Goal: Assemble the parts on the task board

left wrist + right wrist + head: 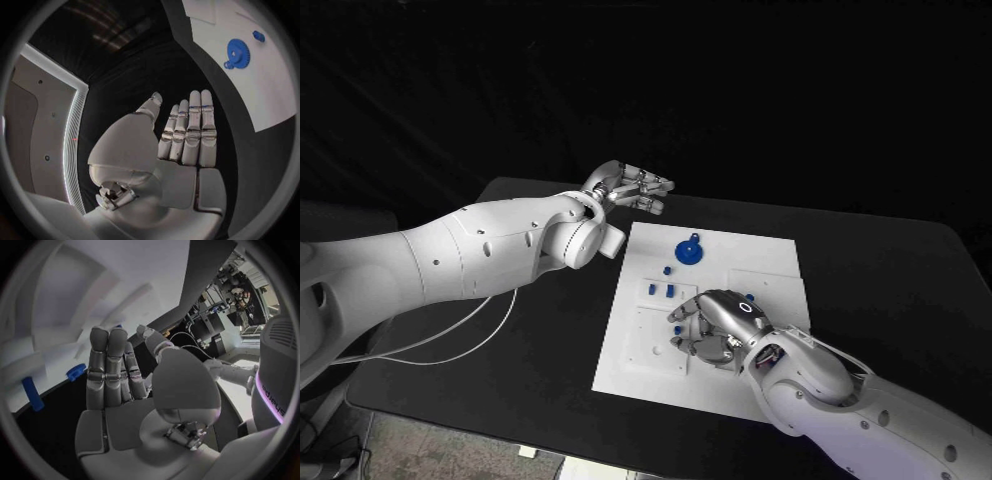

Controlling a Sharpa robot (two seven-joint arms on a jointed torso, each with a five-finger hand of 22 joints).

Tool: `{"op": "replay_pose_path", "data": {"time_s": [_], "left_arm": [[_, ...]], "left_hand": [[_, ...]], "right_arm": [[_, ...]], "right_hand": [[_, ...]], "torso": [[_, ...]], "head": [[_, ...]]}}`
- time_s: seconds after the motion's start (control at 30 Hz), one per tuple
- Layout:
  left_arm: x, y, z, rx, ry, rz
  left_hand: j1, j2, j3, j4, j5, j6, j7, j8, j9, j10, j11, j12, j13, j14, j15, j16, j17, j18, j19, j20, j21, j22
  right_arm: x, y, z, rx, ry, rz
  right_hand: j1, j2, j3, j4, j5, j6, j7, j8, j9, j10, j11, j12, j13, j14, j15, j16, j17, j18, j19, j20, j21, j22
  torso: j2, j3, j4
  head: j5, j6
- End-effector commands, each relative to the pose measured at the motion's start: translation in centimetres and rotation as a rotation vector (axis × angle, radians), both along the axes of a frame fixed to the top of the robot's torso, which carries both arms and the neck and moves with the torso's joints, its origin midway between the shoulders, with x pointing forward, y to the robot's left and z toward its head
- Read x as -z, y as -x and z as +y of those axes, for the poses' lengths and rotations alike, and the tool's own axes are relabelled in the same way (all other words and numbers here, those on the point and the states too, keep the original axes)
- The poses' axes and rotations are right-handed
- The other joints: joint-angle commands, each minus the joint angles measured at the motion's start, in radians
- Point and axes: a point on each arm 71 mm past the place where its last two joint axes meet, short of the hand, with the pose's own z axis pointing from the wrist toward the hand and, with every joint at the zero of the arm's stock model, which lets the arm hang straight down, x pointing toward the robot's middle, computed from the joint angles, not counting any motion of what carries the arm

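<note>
You had the task board point(733, 262) lying flat in the middle of the black surface point(891, 270), its long side running from near to far. A blue gear point(688, 250) with a round disc shape sat on the far part of the board, and the left wrist view showed it too point(237, 51), with a smaller blue part point(259, 36) just beside it. Several small blue parts point(669, 290) lay around the middle of the board, just on the far side of your right hand. Your left hand point(629, 187) hovered off the board's far left corner, above the bare surface, fingers point(190, 130) stretched out straight and side by side, holding nothing. Your right hand point(718, 328) was low over the near half of the board, knuckles up; in the right wrist view its fingers point(109, 365) were extended together with nothing visible between them. That same view showed a blue upright part point(33, 394) and a blue round part point(75, 372) to the left of the fingers.
</note>
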Motion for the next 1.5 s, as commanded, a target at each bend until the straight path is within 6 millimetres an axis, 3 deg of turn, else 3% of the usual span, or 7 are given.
{"op": "replay_pose_path", "data": {"time_s": [0.03, 0.57, 0.73, 0.9, 1.23, 1.37, 1.5], "left_arm": [[-0.2, 0.0, -0.1, -0.002, 0.008, -0.014], [-0.2, -0.1, 0.2, -0.004, 0.007, -0.014], [-0.1, 0.0, 0.3, -0.004, 0.007, -0.011], [0.0, 0.0, 0.5, -0.006, 0.006, -0.009], [0.1, 0.0, 0.6, -0.004, 0.006, -0.004], [0.1, 0.0, 0.7, -0.003, 0.006, -0.003], [0.2, 0.0, 0.7, -0.002, 0.006, -0.001]], "left_hand": [[-0.001, 0.007, -0.001, 0.0, 0.002, -0.008, 0.001, 0.003, -0.001, -0.006, 0.001, 0.001, -0.001, -0.004, 0.004, -0.003, -0.001, -0.015, -0.006, 0.004, 0.006, -0.001], [-0.001, 0.006, -0.001, 0.0, 0.003, -0.006, 0.0, 0.003, -0.001, -0.004, 0.001, 0.001, -0.001, -0.003, 0.003, -0.003, 0.0, -0.016, -0.006, 0.003, 0.008, -0.002], [-0.001, 0.006, -0.001, 0.0, 0.003, -0.006, 0.0, 0.003, -0.001, -0.004, 0.001, 0.001, -0.001, -0.003, 0.003, -0.003, 0.0, -0.016, -0.006, 0.003, 0.008, -0.002], [0.0, 0.006, 0.0, -0.001, 0.003, -0.006, 0.0, 0.003, -0.001, -0.004, 0.001, 0.001, -0.001, -0.003, 0.003, -0.003, 0.0, -0.016, -0.006, 0.003, 0.009, -0.003], [0.0, 0.006, 0.0, -0.001, 0.003, -0.006, 0.0, 0.003, -0.001, -0.004, 0.001, 0.001, -0.001, -0.003, 0.003, -0.003, 0.0, -0.016, -0.006, 0.003, 0.009, -0.003], [0.0, 0.006, 0.0, -0.001, 0.003, -0.006, 0.0, 0.003, -0.001, -0.004, 0.001, 0.001, -0.001, -0.003, 0.003, -0.003, 0.0, -0.016, -0.006, 0.003, 0.009, -0.003], [0.0, 0.006, 0.0, -0.001, 0.003, -0.006, 0.0, 0.003, -0.001, -0.004, 0.001, 0.001, -0.001, -0.003, 0.003, -0.003, 0.0, -0.016, -0.006, 0.003, 0.009, -0.003]], "right_arm": [[-0.7, -0.1, -0.1, 0.001, -0.04, 0.014], [-5.7, -2.9, -4.8, 0.095, 0.007, 0.023], [-5.8, -3.7, -6.9, 0.119, 0.12, 0.08], [-5.8, -3.9, -8.0, 0.136, 0.157, 0.085], [-5.6, -4.1, -8.8, 0.159, 0.211, 0.08], [-5.6, -4.2, -9.0, 0.173, 0.225, 0.066], [-5.5, -4.4, -9.2, 0.198, 0.236, 0.048]], "right_hand": [[0.008, 0.003, -0.005, 0.001, 0.007, -0.007, 0.0, 0.001, -0.001, -0.007, 0.0, -0.002, 0.001, 0.001, 0.006, 0.005, -0.001, 0.011, 0.008, 0.003, -0.003, 0.002], [-0.003, -0.01, 0.104, -0.003, -0.015, 0.002, 0.003, 0.0, -0.001, 0.032, -0.008, -0.002, 0.0, 0.007, -0.001, 0.017, 0.002, -0.002, 0.027, -0.007, 0.019, 0.043], [0.061, 0.024, -0.209, 0.086, -0.045, -0.093, -0.014, 0.001, -0.003, -0.043, 0.008, 0.003, 0.001, -0.014, 0.016, 0.003, -0.018, 0.014, 0.01, 0.012, -0.104, 0.003], [0.094, 0.011, -0.252, 0.129, -0.053, -0.116, -0.019, 0.002, -0.003, -0.057, 0.012, 0.004, 0.001, -0.017, 0.019, 0.003, -0.027, 0.017, 0.014, 0.015, -0.135, -0.005], [0.181, -0.04, -0.287, 0.266, -0.079, -0.21, -0.048, -0.002, -0.006, -0.156, 0.036, 0.009, 0.0, -0.035, 0.034, -0.004, -0.05, 0.026, 0.022, 0.029, -0.182, -0.042], [0.184, -0.033, -0.247, 0.243, -0.102, -0.199, -0.045, -0.002, -0.006, -0.147, 0.033, 0.009, 0.0, -0.033, 0.032, -0.002, -0.051, 0.026, 0.028, 0.027, -0.182, -0.043], [0.137, -0.024, -0.057, 0.127, -0.217, -0.136, -0.032, 0.0, -0.004, -0.102, 0.023, 0.008, -0.001, -0.022, 0.022, 0.002, -0.051, 0.024, 0.038, 0.017, -0.174, -0.031]], "torso": [[0.0, 0.0001, -0.0001], [0.0, -0.0009, -0.0025], [-0.001, 0.0006, -0.0048], [0.002, 0.0047, -0.0055], [0.002, 0.0021, -0.0025], [0.001, 0.0016, -0.003], [0.001, 0.0002, -0.0026]], "head": [[-0.001, 0.003], [-0.027, 0.026], [-0.032, 0.027], [-0.035, 0.03], [-0.042, 0.031], [-0.044, 0.032], [-0.047, 0.033]]}}
